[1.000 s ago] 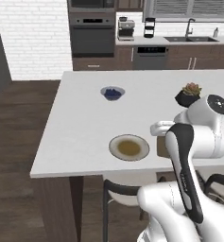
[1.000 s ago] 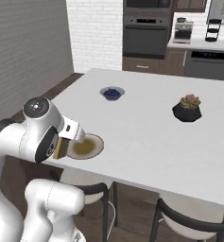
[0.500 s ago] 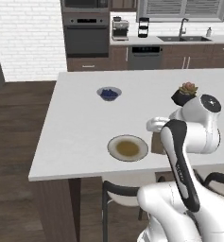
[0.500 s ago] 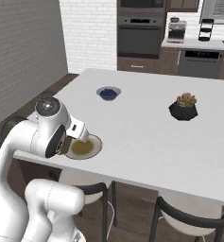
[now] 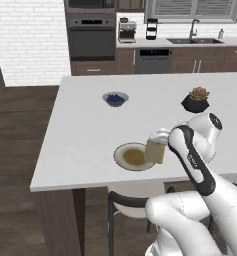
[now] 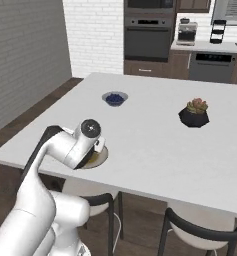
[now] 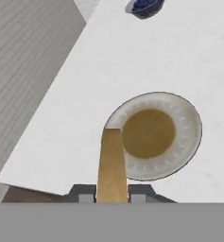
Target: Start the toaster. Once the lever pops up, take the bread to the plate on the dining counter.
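Bread [image 5: 155, 151] — there it is, a thin tan slice held on edge, pinched between the 2 fingers of the gripper [image 7: 112, 193], jaws narrow and clamped right on it. In the hand view the slice [image 7: 111, 165] rises straight up from between the dark fingertips, its far end lying over the near-left rim of the plate [image 7: 186, 124]. From the left base view the bread hangs just at the right edge of the plate [image 5: 123, 154], above the counter [image 5: 80, 135], upright. Whether it touches the plate, I can't tell.

The plate sits close to the near edge of the white counter — olive-brown centre, pale ribbed rim. In the right base view the arm's wrist covers most of it, with a sliver of plate [image 6: 102, 157] showing beside the hand.

Further back on the slab, the small blue bowl [image 5: 115, 98] sits well apart from the plate, toward the middle. Off to the right, a potted plant [image 5: 195, 100] in a dark faceted pot, also well clear.

Beyond the counter, across the wood floor, the built-in oven [image 5: 92, 36] stands against the white brick wall, with a coffee machine [image 5: 126, 31] on the worktop beside it.
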You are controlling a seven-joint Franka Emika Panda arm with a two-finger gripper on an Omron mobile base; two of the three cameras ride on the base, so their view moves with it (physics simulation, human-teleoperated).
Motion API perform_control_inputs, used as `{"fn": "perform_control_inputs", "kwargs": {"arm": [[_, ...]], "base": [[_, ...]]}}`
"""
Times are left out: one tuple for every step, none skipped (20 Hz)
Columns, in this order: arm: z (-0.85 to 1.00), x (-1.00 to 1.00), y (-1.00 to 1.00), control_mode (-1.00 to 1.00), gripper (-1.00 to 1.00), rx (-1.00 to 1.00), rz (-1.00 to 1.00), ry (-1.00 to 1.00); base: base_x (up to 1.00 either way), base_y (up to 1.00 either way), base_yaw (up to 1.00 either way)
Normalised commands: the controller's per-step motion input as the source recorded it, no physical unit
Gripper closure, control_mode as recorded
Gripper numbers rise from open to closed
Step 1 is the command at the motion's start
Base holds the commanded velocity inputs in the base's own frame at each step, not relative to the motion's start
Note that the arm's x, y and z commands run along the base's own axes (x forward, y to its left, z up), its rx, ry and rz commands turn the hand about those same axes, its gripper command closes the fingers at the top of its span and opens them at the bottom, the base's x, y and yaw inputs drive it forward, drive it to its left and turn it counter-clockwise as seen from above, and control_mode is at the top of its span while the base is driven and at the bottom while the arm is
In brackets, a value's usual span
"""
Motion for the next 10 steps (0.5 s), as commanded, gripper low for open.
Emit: {"fn": "perform_control_inputs", "kwargs": {"arm": [[-0.61, 1.00, 0.04, -1.00, 1.00, 0.09, 0.12, 0.00], [-0.60, 1.00, 0.07, -1.00, 1.00, 0.07, 0.10, 0.00], [-0.60, 1.00, 0.14, -1.00, 1.00, 0.05, 0.09, 0.00], [-0.61, 1.00, 0.20, -1.00, 1.00, 0.02, 0.07, 0.00], [-0.57, 0.97, 0.20, -1.00, 1.00, 0.00, 0.05, 0.00], [-0.55, 0.91, 0.16, -1.00, 1.00, 0.00, 0.02, 0.00], [-0.51, 0.88, 0.15, -1.00, 1.00, 0.00, 0.00, 0.00], [-0.46, 0.90, 0.15, -1.00, 1.00, 0.00, 0.00, 0.00], [-0.40, 0.82, 0.14, -1.00, 1.00, 0.00, 0.00, 0.00], [-0.32, 0.74, 0.09, -1.00, 1.00, 0.00, 0.00, 0.00]], "base": [[0.00, 0.00, 0.00], [0.00, 0.00, 0.00], [0.00, 0.00, 0.00], [0.00, 0.00, 0.00], [0.00, 0.00, 0.00], [0.00, 0.00, 0.00], [0.00, 0.00, 0.00], [0.00, 0.00, 0.00], [0.00, 0.00, 0.00], [0.00, 0.00, 0.00]]}}
